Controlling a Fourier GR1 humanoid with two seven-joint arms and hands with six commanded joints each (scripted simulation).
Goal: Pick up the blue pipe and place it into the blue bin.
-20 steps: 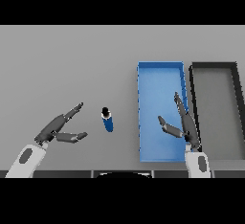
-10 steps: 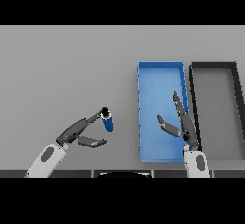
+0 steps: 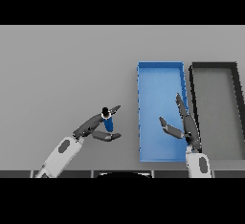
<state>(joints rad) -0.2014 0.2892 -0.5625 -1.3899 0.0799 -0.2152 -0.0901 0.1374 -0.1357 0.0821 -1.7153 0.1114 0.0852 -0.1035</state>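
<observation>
The blue pipe (image 3: 108,122) stands on end on the grey table (image 3: 62,74), its dark ring end facing up, left of the blue bin (image 3: 155,86). My left hand (image 3: 92,127) is at the pipe. Its straight fingers (image 3: 114,109) run along the pipe's far side and its thumb (image 3: 108,136) lies on the near side, so the pipe sits between them. The hand is open. My right hand (image 3: 185,125) is open, with fingers spread, over the blue bin and holds nothing.
A black bin (image 3: 215,108) stands right of the blue bin, close beside it. The table stretches wide to the left and behind the pipe.
My left hand has moved right from well left of the pipe until its fingers and thumb bracket it. The pipe and my right hand have hardly moved.
</observation>
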